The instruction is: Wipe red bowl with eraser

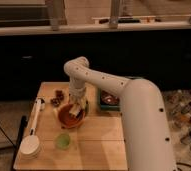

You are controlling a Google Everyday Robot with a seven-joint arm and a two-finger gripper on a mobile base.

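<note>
The red bowl (69,117) sits on the wooden table (99,145), left of centre. My gripper (77,108) reaches down from the white arm into the bowl's right half. A small pale tan block, the eraser (76,112), shows at the gripper's tip, against the inside of the bowl.
A small green cup (63,140) stands in front of the bowl. A white brush with a long handle (33,130) lies along the left edge. Small dark items (57,97) lie behind the bowl. A green tray with a dark bowl (109,100) is to the right. Bottles (189,120) stand at far right.
</note>
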